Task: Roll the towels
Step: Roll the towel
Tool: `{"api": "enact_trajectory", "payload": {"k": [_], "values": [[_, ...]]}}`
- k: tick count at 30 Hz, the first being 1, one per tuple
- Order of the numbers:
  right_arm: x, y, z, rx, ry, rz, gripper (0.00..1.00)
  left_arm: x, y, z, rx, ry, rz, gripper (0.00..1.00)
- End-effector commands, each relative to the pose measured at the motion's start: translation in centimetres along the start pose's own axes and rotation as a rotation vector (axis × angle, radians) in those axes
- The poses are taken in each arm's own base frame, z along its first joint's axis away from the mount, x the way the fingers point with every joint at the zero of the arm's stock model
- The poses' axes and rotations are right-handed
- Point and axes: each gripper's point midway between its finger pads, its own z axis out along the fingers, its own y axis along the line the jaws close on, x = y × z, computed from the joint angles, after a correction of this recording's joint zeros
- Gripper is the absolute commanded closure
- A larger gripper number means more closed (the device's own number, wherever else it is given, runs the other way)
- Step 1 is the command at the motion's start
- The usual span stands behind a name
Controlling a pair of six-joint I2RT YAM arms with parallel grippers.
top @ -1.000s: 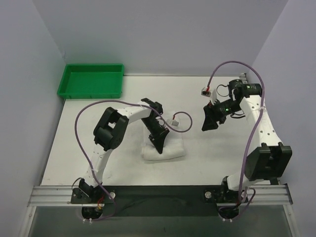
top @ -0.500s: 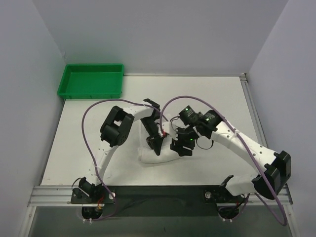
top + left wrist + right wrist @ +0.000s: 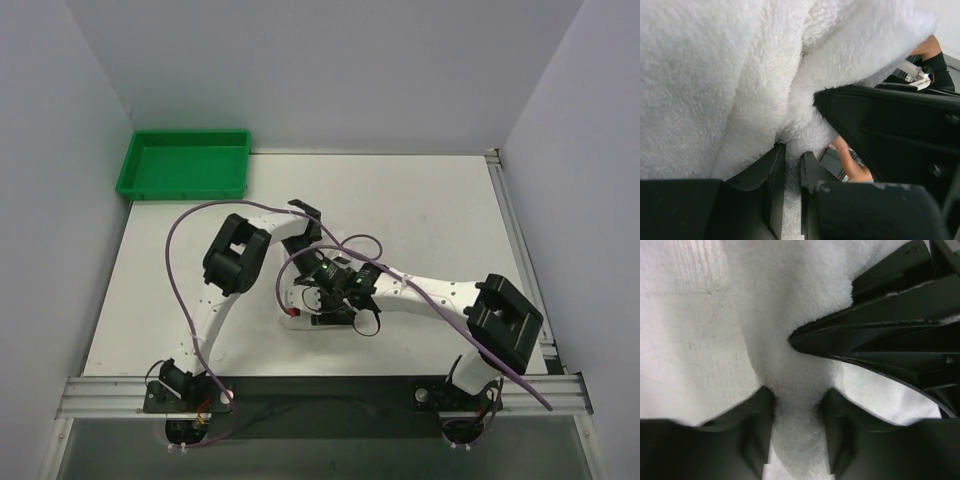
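Towel (image 3: pixel 300 300) sits as a small white lump on the table (image 3: pixel 430 200), toward the near side and a bit left of centre, mostly hidden under the two grippers. Left arm (image 3: pixel 235 262) loops in from the left, left gripper (image 3: pixel 312 296) down on the lump. Right arm (image 3: pixel 440 298) stretches low across from the right, right gripper (image 3: pixel 335 308) just beside the left one, on the same lump. Jaw state is not readable from above. Green tray (image 3: pixel 185 165) is at the far left corner, well apart from the towel.

Left wrist view: fluffy towel (image 3: pixel 705 75) fills the upper left, folded over itself with a deep crease. Left gripper (image 3: pixel 792 175) has its jaws nearly together, a thin fold of cloth pinched in the narrow slot, so it is grasping the towel. A black finger (image 3: pixel 890 130) of the right gripper pushes into the cloth from the right, touching it.

Right wrist view: a ridge of towel (image 3: pixel 790 315) runs down the middle. Right gripper (image 3: pixel 797 435) straddles it, jaws partly apart, cloth filling the gap wall to wall and necked in between them, so it is grasping the towel. Fingers are blurred. A black finger (image 3: pixel 875 335) of the left gripper comes in from the right, its tip pressed into the same ridge. The flatter white surface at left could be cloth or table; cannot tell.
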Motion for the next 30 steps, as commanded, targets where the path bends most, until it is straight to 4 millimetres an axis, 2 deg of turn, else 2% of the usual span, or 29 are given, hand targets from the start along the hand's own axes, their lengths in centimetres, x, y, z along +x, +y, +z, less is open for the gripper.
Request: {"api": "enact_trajectory", "payload": {"k": [1, 3, 4, 5, 6, 9, 10, 12, 14, 15, 17, 18, 20, 21, 22, 23, 24, 25, 26, 27, 28, 29, 30], "values": [[1.9, 0.9, 2.1, -0.017, 0.042, 0.05, 0.77, 1.1, 9.2, -0.4, -0.246, 0.077, 0.046, 0.83], [1.9, 1.8, 2.5, -0.084, 0.02, 0.082, 0.86, 0.8, 8.8, -0.9, -0.209, 0.032, 0.048, 0.8], [2.2, 2.1, 2.7, -0.12, 0.022, 0.102, 0.97, 0.4, 8.4, -1.6, -0.208, -0.01, 0.063, 0.78], [2.1, 3.3, 2.3, -0.196, 0.022, 0.111, 1.0, 0.7, 8.5, -2.1, -0.188, -0.043, 0.049, 0.76], [1.5, 2.6, 1.9, -0.217, -0.003, 0.134, 1.0, -0.1, 7.9, -3.2, -0.187, -0.118, 0.086, 0.72], [0.8, 4.6, 0.6, -0.413, -0.051, 0.195, 1.0, -0.2, 7.8, -5.2, -0.173, -0.253, 0.059, 0.64], [0.8, 5.1, -0.1, -0.49, -0.017, 0.211, 1.0, -1.2, 7.1, -6.7, -0.202, -0.333, 0.104, 0.54], [0.2, 6.0, -0.7, -0.589, -0.035, 0.235, 1.0, -1.3, 6.9, -8.3, -0.213, -0.407, 0.115, 0.51], [0.0, 6.3, -1.1, -0.651, -0.03, 0.269, 1.0, -1.7, 6.0, -10.2, -0.228, -0.48, 0.14, 0.5], [-0.4, 6.4, -1.2, -0.676, -0.042, 0.276, 1.0, -1.7, 5.6, -11.9, -0.238, -0.54, 0.15, 0.5], [-0.6, 6.2, -1.3, -0.712, -0.045, 0.307, 1.0, -1.6, 5.6, -13.8, -0.253, -0.608, 0.117, 0.49], [-0.7, 6.2, -1.3, -0.725, -0.051, 0.32, 1.0, -1.2, 5.5, -15.9, -0.274, -0.686, 0.122, 0.48], [-1.1, 5.9, -1.3, -0.76, -0.068, 0.346, 1.0, -0.7, 5.4, -18.2, -0.297, -0.771, 0.101, 0.45], [-1.2, 5.9, -1.3, -0.775, -0.074, 0.358, 1.0, -0.5, 4.4, -20.0, -0.329, -0.837, 0.137, 0.43], [-1.2, 6.1, -1.3, -0.813, -0.067, 0.386, 1.0, 0.5, 4.8, -21.6, -0.339, -0.89, 0.113, 0.43], [-1.5, 5.4, -1.4, -0.818, -0.086, 0.406, 1.0, 1.1, 4.9, -22.7, -0.365, -0.924, 0.107, 0.43], [-1.5, 5.3, -1.2, -0.837, -0.089, 0.428, 1.0, 1.7, 3.8, -24.4, -0.406, -0.981, 0.144, 0.43], [-1.5, 5.1, -1.3, -0.855, -0.09, 0.451, 1.0, 2.8, 4.2, -25.6, -0.434, -1.02, 0.13, 0.43], [-2.0, 4.4, -1.5, -0.865, -0.125, 0.482, 1.0, 3.5, 4.5, -26.5, -0.499, -1.04, 0.13, 0.42], [-2.1, 4.0, -1.5, -0.876, -0.136, 0.504, 1.0, 4.3, 3.0, -27.8, -0.571, -1.084, 0.192, 0.42], [-2.0, 4.1, -1.4, -0.907, -0.134, 0.538, 1.0, 4.9, 2.6, -28.3, -0.644, -1.089, 0.26, 0.41], [-2.5, 3.9, -1.6, -0.937, -0.162, 0.567, 1.0, 5.5, 2.8, -27.5, -0.692, -1.076, 0.284, 0.4], [-2.6, 3.1, -1.7, -0.941, -0.185, 0.59, 1.0, 6.1, 1.0, -28.3, -0.768, -1.118, 0.376, 0.34]]}}
